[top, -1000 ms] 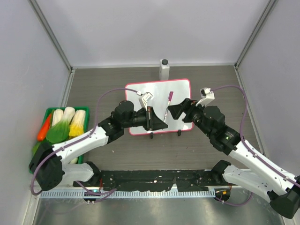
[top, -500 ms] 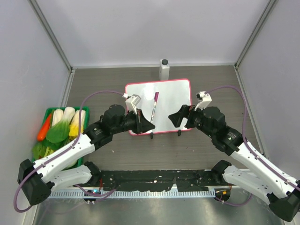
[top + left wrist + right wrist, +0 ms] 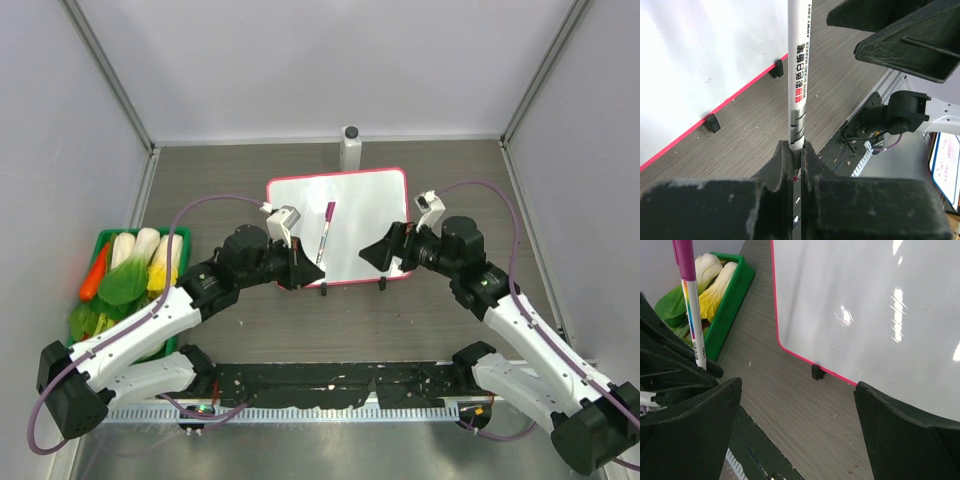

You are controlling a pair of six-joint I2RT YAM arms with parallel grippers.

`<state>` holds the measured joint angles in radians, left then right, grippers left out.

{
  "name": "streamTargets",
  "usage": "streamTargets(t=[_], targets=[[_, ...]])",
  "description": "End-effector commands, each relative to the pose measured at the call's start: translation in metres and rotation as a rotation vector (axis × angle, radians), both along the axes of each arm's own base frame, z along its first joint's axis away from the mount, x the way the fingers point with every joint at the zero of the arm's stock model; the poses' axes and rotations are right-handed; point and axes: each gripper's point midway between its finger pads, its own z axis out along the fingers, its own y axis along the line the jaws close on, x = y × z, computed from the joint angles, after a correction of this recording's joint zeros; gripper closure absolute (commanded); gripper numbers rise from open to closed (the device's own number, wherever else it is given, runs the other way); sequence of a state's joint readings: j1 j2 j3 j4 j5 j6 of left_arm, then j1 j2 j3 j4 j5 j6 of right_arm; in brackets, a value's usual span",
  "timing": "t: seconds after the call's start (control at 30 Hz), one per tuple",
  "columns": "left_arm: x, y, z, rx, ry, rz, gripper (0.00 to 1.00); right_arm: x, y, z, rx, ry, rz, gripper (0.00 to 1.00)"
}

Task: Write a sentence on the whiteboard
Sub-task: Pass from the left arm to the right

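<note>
**Poised to pass the capped marker, nothing written**

Grips the marker point(image 3: 798, 75) near one end in the left gripper point(image 3: 796, 152), jaws pressed onto the barrel. Leaves the right gripper point(image 3: 800, 430) spread wide on nothing. Finds the whiteboard point(image 3: 340, 225) lying on the table point(image 3: 460, 180) between both arms, unwritten. Likely light, stiff, slick: worth a firm hold nearer mid-barrel. Reads barrel lettering from the left wrist only; catches the green tray point(image 3: 100, 236) from overhead and right wrist.
</note>
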<state>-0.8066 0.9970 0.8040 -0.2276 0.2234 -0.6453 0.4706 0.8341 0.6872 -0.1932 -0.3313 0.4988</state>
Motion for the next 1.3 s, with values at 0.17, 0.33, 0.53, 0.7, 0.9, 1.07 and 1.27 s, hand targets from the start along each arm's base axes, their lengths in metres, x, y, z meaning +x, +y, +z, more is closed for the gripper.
streamTargets(t=[0.17,0.33,0.53,0.7,0.9,1.07,1.27], targets=[[-0.002,-0.005,0.016,-0.02,-0.058,-0.059,1.0,-0.02,0.037,0.038,0.205,-0.117,0.321,0.01],[-0.013,-0.017,0.022,-0.045,-0.058,-0.168,1.0,-0.032,0.048,0.053,0.282,-0.132,0.432,0.01],[-0.021,-0.029,0.034,-0.097,-0.076,-0.263,1.0,-0.045,0.067,0.063,0.313,-0.153,0.534,0.08],[-0.028,-0.035,0.043,-0.136,-0.095,-0.329,1.0,-0.052,0.08,0.059,0.357,-0.121,0.577,0.32],[-0.035,-0.037,0.047,-0.161,-0.113,-0.375,1.0,-0.06,0.081,0.066,0.398,-0.133,0.606,0.4],[-0.036,-0.038,0.042,-0.157,-0.106,-0.389,1.0,-0.068,0.083,0.067,0.427,-0.131,0.644,0.43],[-0.039,-0.04,0.04,-0.159,-0.1,-0.414,1.0,-0.076,0.085,0.058,0.421,-0.104,0.682,0.51]])
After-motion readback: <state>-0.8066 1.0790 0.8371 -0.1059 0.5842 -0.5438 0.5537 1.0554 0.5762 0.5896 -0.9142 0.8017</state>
